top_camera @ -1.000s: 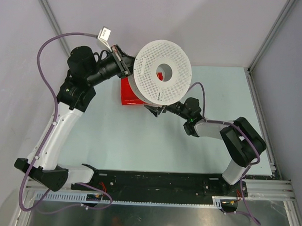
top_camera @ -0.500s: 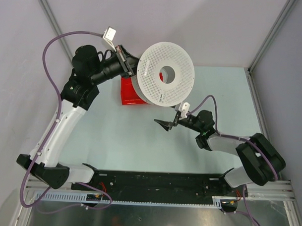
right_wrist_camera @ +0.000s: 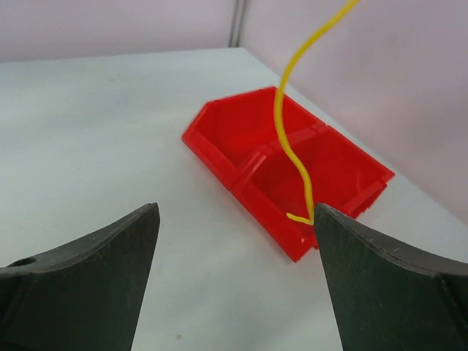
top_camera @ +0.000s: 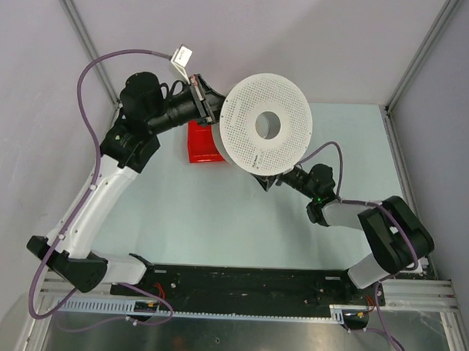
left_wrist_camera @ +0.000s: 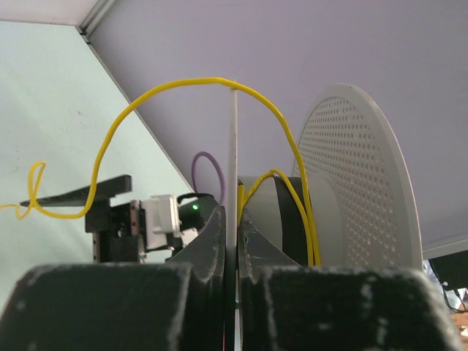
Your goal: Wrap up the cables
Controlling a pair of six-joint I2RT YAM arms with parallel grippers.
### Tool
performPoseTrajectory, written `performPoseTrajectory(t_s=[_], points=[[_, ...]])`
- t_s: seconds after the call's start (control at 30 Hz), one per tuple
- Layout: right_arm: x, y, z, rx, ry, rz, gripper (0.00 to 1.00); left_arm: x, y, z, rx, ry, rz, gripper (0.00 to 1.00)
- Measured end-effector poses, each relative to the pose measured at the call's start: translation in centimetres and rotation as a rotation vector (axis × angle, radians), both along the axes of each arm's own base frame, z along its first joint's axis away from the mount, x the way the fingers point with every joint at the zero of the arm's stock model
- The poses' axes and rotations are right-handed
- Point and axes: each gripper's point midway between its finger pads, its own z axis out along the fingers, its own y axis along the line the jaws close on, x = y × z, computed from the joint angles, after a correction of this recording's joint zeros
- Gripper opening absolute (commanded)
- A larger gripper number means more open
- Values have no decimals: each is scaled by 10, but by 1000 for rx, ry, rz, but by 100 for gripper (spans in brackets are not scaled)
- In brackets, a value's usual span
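The cable (left_wrist_camera: 183, 83) is a thin yellow wire. It arcs up from the hub of a white perforated spool (top_camera: 267, 124), where a few turns lie, and trails off left with a small loop. My left gripper (left_wrist_camera: 235, 219) is shut on the spool's thin near flange (left_wrist_camera: 234, 146) and holds the spool (left_wrist_camera: 365, 190) in the air. My right gripper (right_wrist_camera: 234, 212) is open beneath the spool. The cable's loose end (right_wrist_camera: 298, 168) hangs between its fingers, its kinked tip touching the right fingertip (right_wrist_camera: 322, 219). From above, only the right gripper's fingertips are hidden under the spool.
A red two-compartment bin (right_wrist_camera: 285, 164) sits on the table just beyond the right gripper, partly under the spool (top_camera: 199, 143). Purple arm cords loop beside both arms. Metal frame posts stand at the table's back corners.
The left arm has carried the spool a little to the right. The right gripper swung out toward the table's middle, then came back in under the spool's lower edge.
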Motion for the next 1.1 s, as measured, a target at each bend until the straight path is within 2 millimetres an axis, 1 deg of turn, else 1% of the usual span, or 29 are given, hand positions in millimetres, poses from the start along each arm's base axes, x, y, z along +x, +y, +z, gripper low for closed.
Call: performPoseTrajectory(t_s=[0.1,0.17,0.23,0.33,0.4,0.47,0.5,0.57,0.63,0.67,0.73,0.8,0.83,0.87,0.93,1.03,1.07,1.1], points=[[17,-5,-10,-16,10,-29,85,-3,-5,0,-1,-2,-18,0],[26,-9,-10,-17,-2,-46,81,-4,-8,-1,0,-1,-26,0],[33,-12,-9,-15,-12,-60,75,-5,-10,-2,1,0,-32,0],[41,-17,-4,-9,-34,-71,55,-7,-12,-2,1,1,-40,0],[44,-18,-2,-8,-48,-73,37,-8,-13,-2,0,-2,-45,0],[43,-17,-2,-11,-54,-61,13,-9,-13,-1,-1,-3,-49,0],[43,-16,-3,-14,-58,-53,7,-9,-14,-2,0,-3,-51,0],[42,-15,-4,-19,-59,-41,2,-9,-15,-4,7,-16,-57,0],[42,-16,-4,-22,-62,-35,0,-11,-18,-9,23,-42,-73,0],[43,-19,-3,-23,-63,-40,0,-14,-21,-15,37,-55,-86,0],[48,-28,0,-22,-72,-56,0,-22,-26,-36,79,-68,-124,0],[54,-38,9,-17,-89,-79,0,-34,-31,-65,133,-69,-175,0],[59,-45,17,-14,-103,-94,0,-41,-32,-82,165,-65,-200,0],[64,-51,28,-7,-123,-111,0,-46,-33,-96,194,-61,-223,0],[74,-65,56,14,-180,-147,0,-60,-34,-130,268,-57,-271,0],[84,-84,104,52,-275,-195,0,-80,-31,-177,379,-60,-338,0],[86,-92,125,68,-315,-214,0,-86,-29,-190,413,-62,-351,0],[87,-96,139,79,-341,-225,0,-91,-26,-202,444,-66,-363,0]])
